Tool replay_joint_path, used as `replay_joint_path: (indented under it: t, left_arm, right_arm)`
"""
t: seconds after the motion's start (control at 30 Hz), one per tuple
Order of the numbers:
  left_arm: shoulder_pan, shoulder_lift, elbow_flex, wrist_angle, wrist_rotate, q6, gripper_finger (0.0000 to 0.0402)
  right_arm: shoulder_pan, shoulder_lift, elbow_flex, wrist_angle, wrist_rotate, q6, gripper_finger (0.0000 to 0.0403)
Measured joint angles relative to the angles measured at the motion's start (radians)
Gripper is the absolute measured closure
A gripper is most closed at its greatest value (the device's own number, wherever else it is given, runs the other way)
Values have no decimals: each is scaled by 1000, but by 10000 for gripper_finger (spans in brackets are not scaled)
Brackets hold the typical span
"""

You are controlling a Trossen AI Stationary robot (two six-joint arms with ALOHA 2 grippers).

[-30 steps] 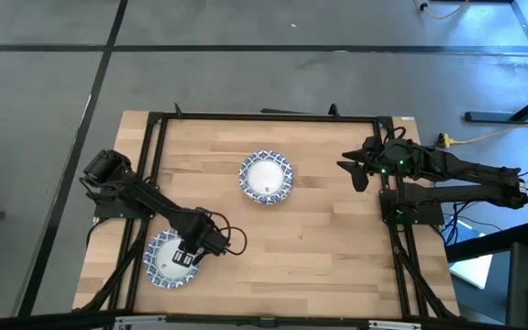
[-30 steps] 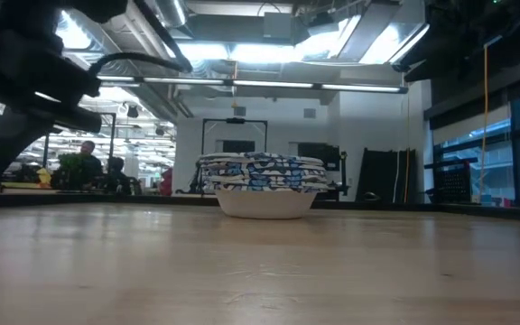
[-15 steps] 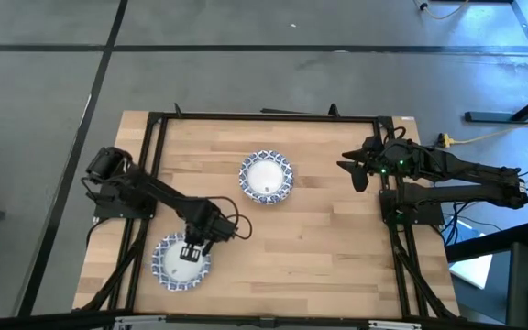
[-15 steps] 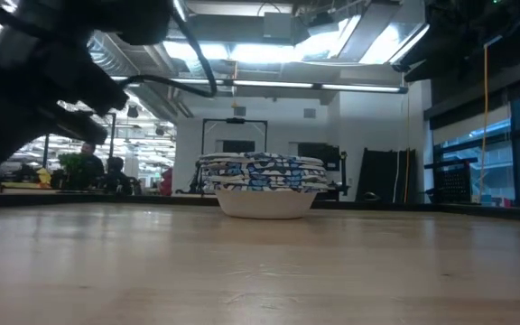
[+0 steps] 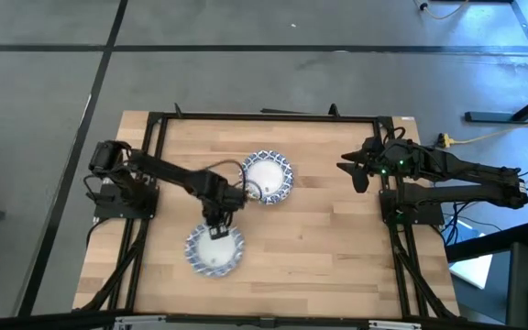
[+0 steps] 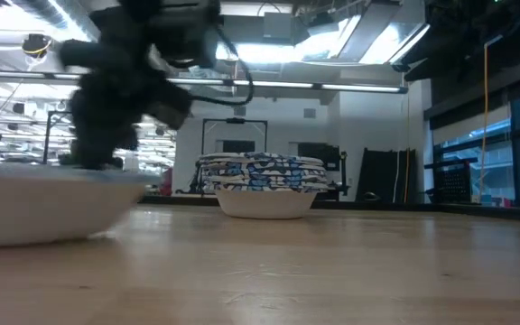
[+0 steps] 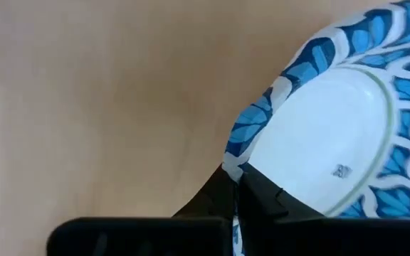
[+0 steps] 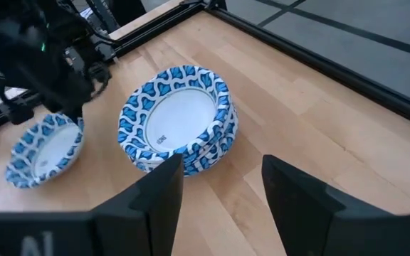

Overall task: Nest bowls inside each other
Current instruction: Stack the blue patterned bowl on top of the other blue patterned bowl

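A stack of several nested blue-and-white bowls (image 5: pixel 267 177) (image 8: pixel 179 117) (image 6: pixel 262 185) stands on the table's far middle. One single bowl (image 5: pixel 214 250) (image 8: pixel 45 148) (image 6: pixel 39 206) is near-left of the stack, with my left gripper (image 5: pixel 216 225) (image 7: pixel 237 195) shut on its rim. Whether its base touches the wood, I cannot tell. At the table's right edge my right gripper (image 5: pixel 356 172) (image 8: pixel 223 167) hangs open, holding nothing and looking at the stack. My left gripper pinches the single bowl's rim (image 7: pixel 239 155) between its two fingers, on the side of the bowl that faces the stack. The fingers (image 7: pixel 258 193) come from above, pointing down. The bowl stays open side up, roughly level, below the fingers.
A black metal frame (image 5: pixel 264 116) runs around the far and side edges of the wooden table (image 5: pixel 319 247). Bare wood lies between the single bowl and the stack and over the table's near right.
My left gripper has swung from the table's near-left corner toward the right and a little toward the far edge, nearer the stack. The single bowl has travelled with it, staying open side up.
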Motion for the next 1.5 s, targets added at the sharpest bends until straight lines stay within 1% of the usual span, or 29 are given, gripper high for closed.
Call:
replay_joint_path:
  t: [0.2,0.37,0.5,0.57,0.67,0.83,0.93,1.13,1.5]
  left_arm:
    - [100,-106,0,190,3,0,401]
    - [194,-216,0,248,1,-22,401]
    - [287,-257,0,307,-58,-102,401]
    - [341,-255,0,354,-71,-117,401]
    - [412,-248,0,422,-64,-133,401]
    - [477,-246,0,545,-5,-158,401]
    - [492,-246,0,582,-2,-164,401]
    - [490,-220,1,571,-14,-179,401]
    - [496,-75,1,545,-7,-186,401]
  right_arm:
    - [0,0,0,-1,-1,3,210]
    - [0,0,0,-1,-8,3,210]
    - [0,0,0,-1,-7,2,210]
    - [0,0,0,-1,-7,3,210]
    - [-1,0,0,-1,-10,4,210]
    - [0,0,0,0,-16,8,210]
    - [0,0,0,0,-16,8,210]
    - [0,0,0,21,-15,8,210]
    - [0,1,0,31,-15,8,210]
